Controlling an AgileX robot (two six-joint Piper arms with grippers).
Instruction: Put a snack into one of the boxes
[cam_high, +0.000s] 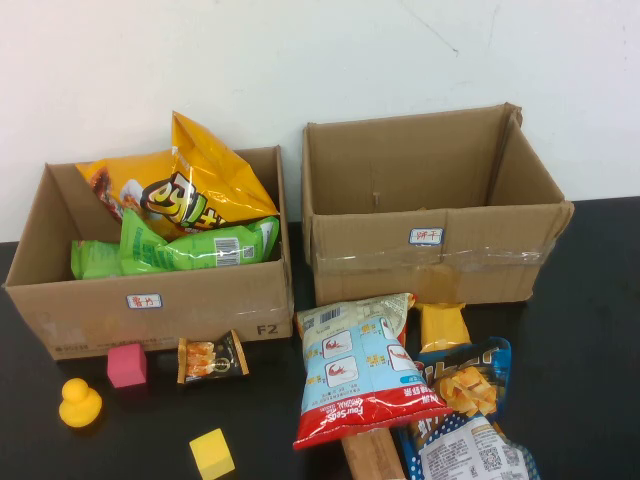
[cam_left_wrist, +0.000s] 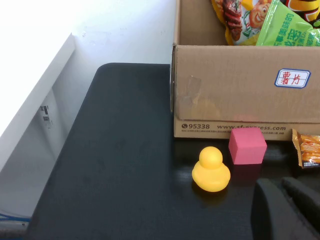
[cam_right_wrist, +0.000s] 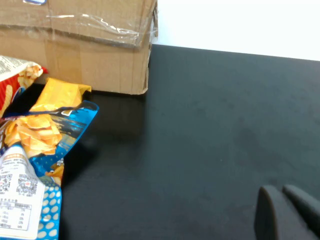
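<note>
The snacks lie in a loose heap in the lower right of the high view, on the black bench (cam_high: 600, 330). Foremost is a light-blue bag with a red bottom edge (cam_high: 362, 368), lying flat in front of the right-hand box and overlapping a wooden block (cam_high: 372, 456) beneath its lower end. Just right of it, a blue bag printed with golden crackers (cam_high: 468, 385) lies partly over a small yellow packet (cam_high: 441, 324) that touches the front wall of the box. A blue-and-white dotted bag (cam_high: 470, 450) sits at the bottom edge of the frame.

The right cardboard box (cam_high: 430, 250) stands open in the upper right, its inside showing no contents, with a small label on its front. The left cardboard box (cam_high: 150, 300) stands beside it in the upper left and holds a yellow-orange chip bag (cam_high: 195, 190) standing above a green bag (cam_high: 190, 248).

In front of the left box, a small orange snack packet (cam_high: 211, 357) lies on the bench, with a pink cube (cam_high: 127, 365) just left of it, touching the box front. A yellow rubber duck (cam_high: 80, 402) sits toward the lower left, and a yellow cube (cam_high: 212, 453) lies near the bottom edge.

Neither arm appears in the high view. The left gripper (cam_left_wrist: 282, 210) shows in the lower right corner of the left wrist view, near the duck and pink cube, fingers pressed close together and holding nothing. The right gripper (cam_right_wrist: 285, 212) shows in the lower right corner of the right wrist view over bare bench, well apart from the snacks, fingers likewise together and empty.
</note>
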